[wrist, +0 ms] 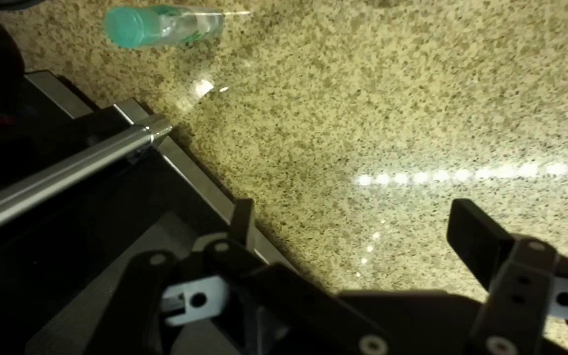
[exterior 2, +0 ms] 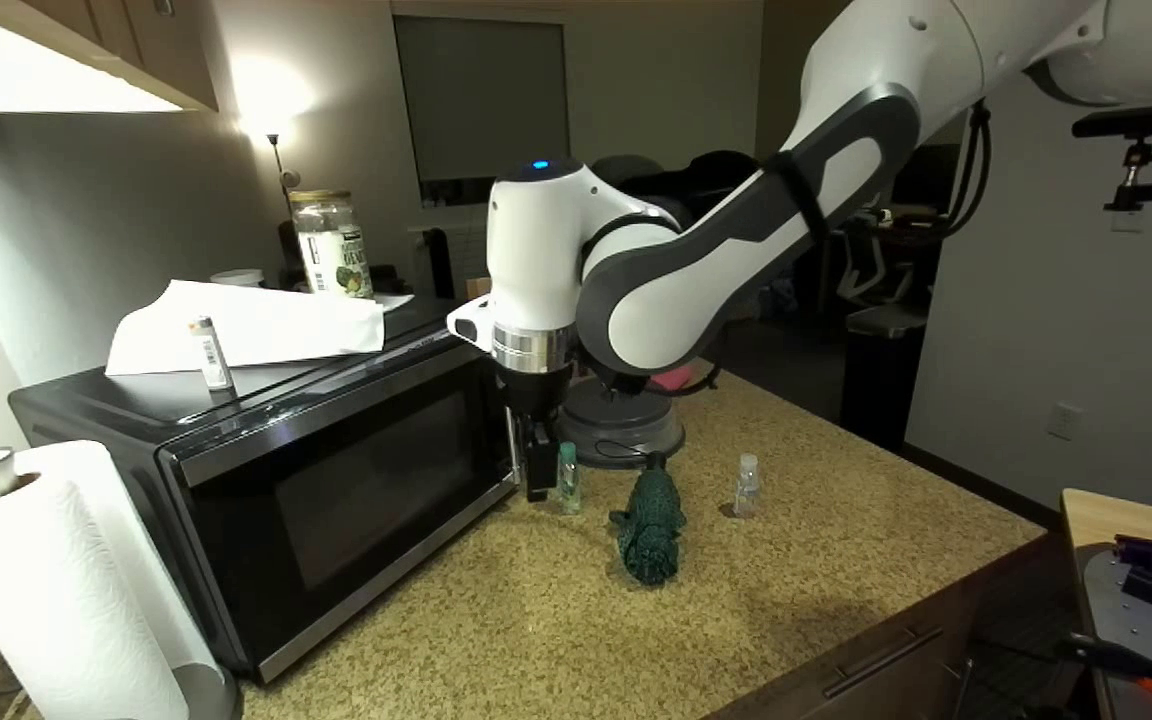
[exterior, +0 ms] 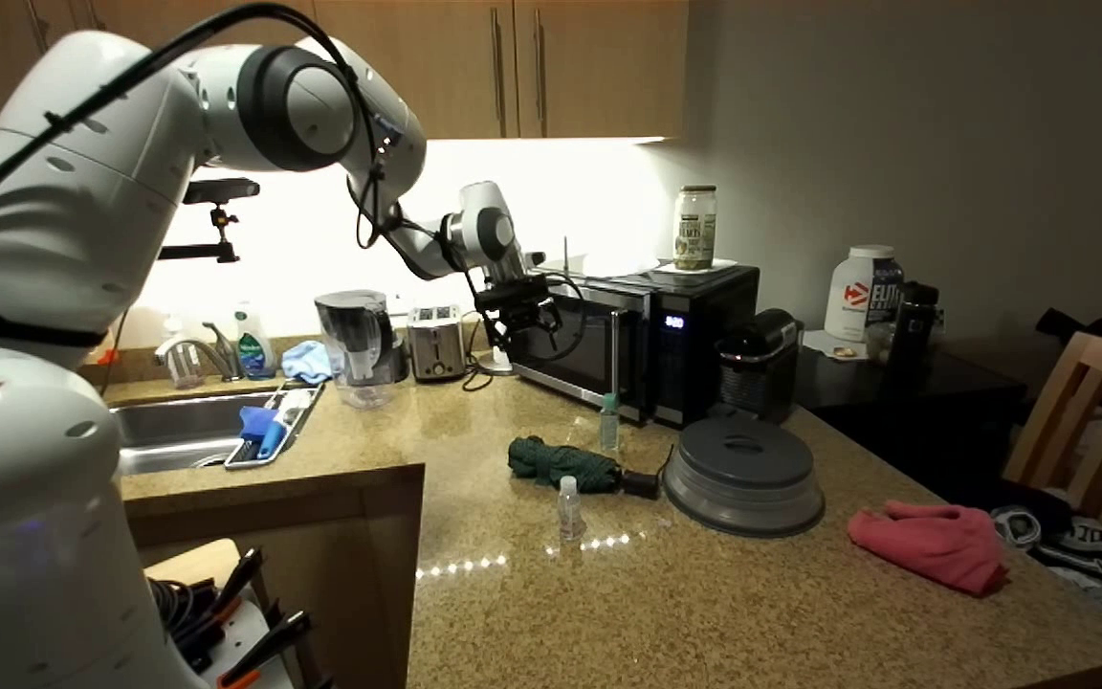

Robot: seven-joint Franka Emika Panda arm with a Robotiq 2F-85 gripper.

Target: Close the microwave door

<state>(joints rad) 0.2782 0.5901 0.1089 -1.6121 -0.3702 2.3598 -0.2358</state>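
The black two-fingered gripper hangs, fingers spread wide, just before the glossy black rectangular microwave door, which looks slightly ajar on the boxy black microwave. A clear green-capped bottle stands near the door's silver bar handle; farther out on the speckled tan counter are a dark green folded umbrella, a clear white-capped bottle and a round grey domed cover.

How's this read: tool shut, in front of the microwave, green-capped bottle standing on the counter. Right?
No: the tool isn't shut but open; the wrist view shows its fingers wide apart. The rest holds: it's in front of the microwave, and the green-capped bottle stands on the counter.
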